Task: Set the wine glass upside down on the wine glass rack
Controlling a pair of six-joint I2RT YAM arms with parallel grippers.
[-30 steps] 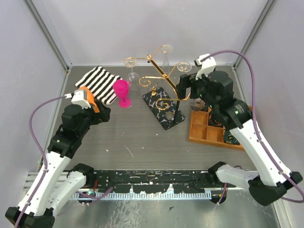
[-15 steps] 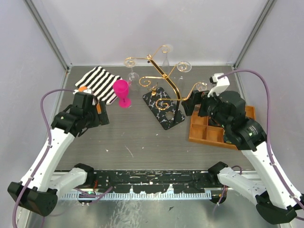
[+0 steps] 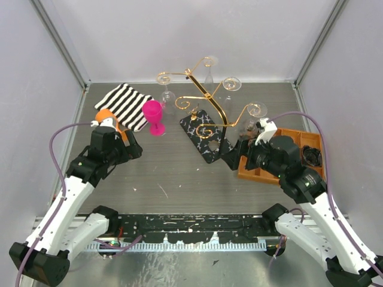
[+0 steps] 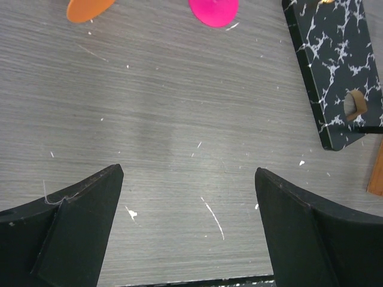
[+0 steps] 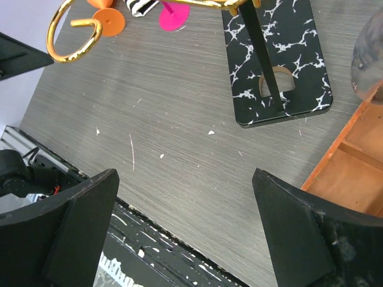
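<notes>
The wine glass rack (image 3: pixel 210 98) is a gold wire stand on a black marbled base (image 3: pixel 203 136). Its base also shows in the left wrist view (image 4: pixel 341 66) and the right wrist view (image 5: pixel 281 42). Several clear wine glasses hang upside down from its curled arms; the nearest (image 3: pixel 250 122) hangs on the right arm, apart from both grippers. A pink wine glass (image 3: pixel 154 116) stands upright left of the rack. My right gripper (image 3: pixel 232 160) (image 5: pixel 184 176) is open and empty over the table, near the base's front corner. My left gripper (image 3: pixel 134 149) (image 4: pixel 188 173) is open and empty, near the pink glass.
An orange compartment tray (image 3: pixel 269 170) (image 5: pixel 353 173) lies right of the rack, under my right arm. A black-and-white striped cloth (image 3: pixel 125 104) lies at the back left. An orange glass (image 3: pixel 106 115) stands by my left wrist; its foot (image 4: pixel 88 7) shows in the left wrist view.
My right arm has pulled back from the rack's right arm toward the near edge, its jaws now fully open. The left arm has shifted slightly; its gripper stayed open.
</notes>
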